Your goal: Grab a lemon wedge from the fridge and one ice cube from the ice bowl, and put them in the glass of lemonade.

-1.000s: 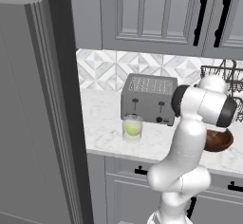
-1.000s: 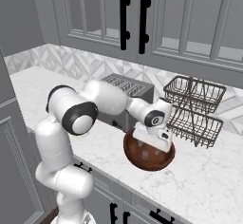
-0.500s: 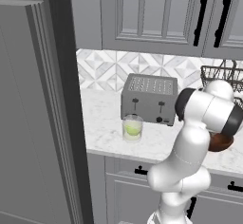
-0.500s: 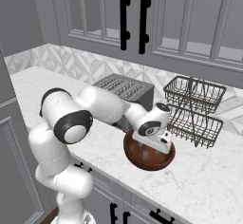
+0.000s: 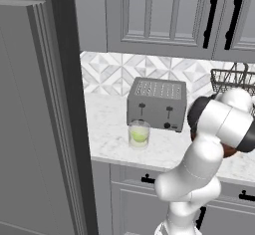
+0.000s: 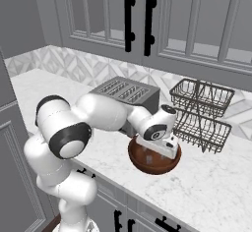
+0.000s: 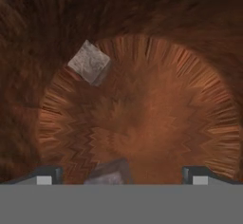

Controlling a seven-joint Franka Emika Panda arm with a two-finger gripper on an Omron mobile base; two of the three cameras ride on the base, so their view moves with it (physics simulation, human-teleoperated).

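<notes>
Looking from the left base view, the arm is bending down over the counter (image 5: 114, 129), its hand dipping lower behind the big white elbow than it was a second ago, when more of the wrist was showing above the brown ice bowl (image 5: 230, 152). The glass of lemonade (image 5: 139, 134) is standing just in front of the toaster (image 5: 157, 103), well apart from the bowl, and the dark fridge (image 5: 37, 109) door is filling the left side; a lemon wedge is showing in the glass from here

Turning to the right base view, the gripper (image 6: 158, 150) is reaching down into the bowl (image 6: 147, 163), deeper than half a second back, with the wire rack (image 6: 202, 113) sitting just beside it on the right. The arm is covering the glass here

Moving to the hand view, the two finger tips (image 7: 45, 174) are standing spread wide at the bottom edge, pinching nothing. One ice cube (image 7: 90, 62) is lying up and to the left on the wooden bowl floor (image 7: 156, 114), and a second ice cube (image 7: 110, 172) is sitting right between the tips, low in the picture. I am judging that the descent has put the jaws around that near cube, so closing looks like the next move, with a slip on the smooth cube being the risk
</notes>
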